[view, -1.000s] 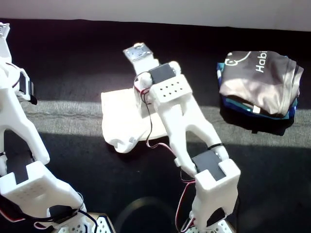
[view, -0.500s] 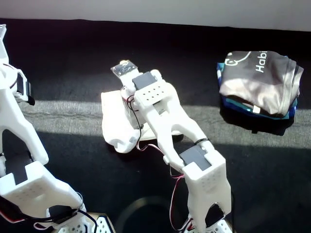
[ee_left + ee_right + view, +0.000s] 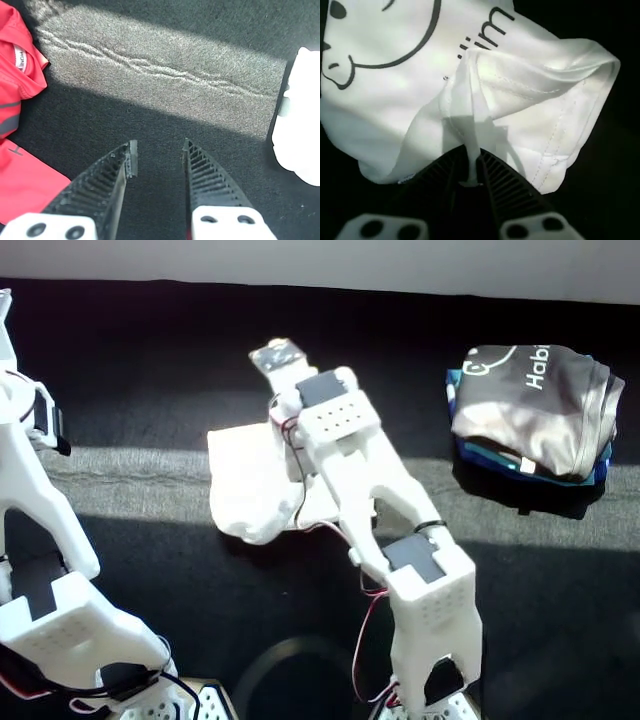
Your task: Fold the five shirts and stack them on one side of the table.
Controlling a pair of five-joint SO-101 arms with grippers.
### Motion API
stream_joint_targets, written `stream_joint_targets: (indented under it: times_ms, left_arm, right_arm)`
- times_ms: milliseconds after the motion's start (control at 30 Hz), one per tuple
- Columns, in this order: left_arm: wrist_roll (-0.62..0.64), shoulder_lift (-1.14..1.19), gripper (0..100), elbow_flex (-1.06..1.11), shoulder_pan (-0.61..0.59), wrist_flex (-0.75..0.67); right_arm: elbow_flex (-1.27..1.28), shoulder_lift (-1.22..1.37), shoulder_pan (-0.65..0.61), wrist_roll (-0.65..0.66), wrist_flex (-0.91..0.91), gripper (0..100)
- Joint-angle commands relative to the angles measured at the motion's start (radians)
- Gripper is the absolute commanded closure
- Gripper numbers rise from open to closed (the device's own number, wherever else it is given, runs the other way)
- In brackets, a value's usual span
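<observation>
Your right pincer [image 3: 470, 162] pinches a soft, stitched ridge of the crumpled white shirt [image 3: 390, 105]. Your left pincer [image 3: 157, 150] stands open apart from the shirt, over dark felt [image 3: 165, 70].

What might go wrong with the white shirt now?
1. The right gripper pinches just a thin ridge of the white shirt, so the cloth may slip out.
2. The shirt looks bunched, not flat, so it may come unfolded on the way to the stack.

white shirt [image 3: 395, 115], red shirt [image 3: 22, 185], black table [image 3: 150, 350]
</observation>
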Motion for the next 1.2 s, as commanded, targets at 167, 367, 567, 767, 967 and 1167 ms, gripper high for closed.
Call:
stream_joint_targets:
  times_ms: [167, 367, 567, 767, 967, 1167]
  left_arm:
    - [-0.009, -0.051, 85, -0.004, -0.004, -0.028]
    - [-0.009, -0.051, 85, -0.004, -0.002, -0.034]
    - [-0.009, -0.051, 84, -0.004, 0.015, -0.032]
    - [-0.006, -0.051, 84, -0.004, 0.113, -0.031]
    - [-0.003, -0.004, 84, -0.005, 0.275, -0.034]
    - [0.097, 0.193, 84, -0.012, 0.476, -0.141]
  right_arm:
    - [-0.317, -0.012, 0.266, 0.091, 0.213, 99.2]
    - [-0.254, -0.005, 0.323, 0.112, 0.219, 99.2]
    - [-0.101, -0.01, 0.323, 0.112, 0.217, 99.2]
    - [0.041, -0.007, 0.326, 0.112, 0.216, 99.2]
    - [0.096, -0.013, 0.323, 0.11, 0.217, 99.0]
    - [0.091, -0.15, 0.331, 0.104, 0.217, 90.2]
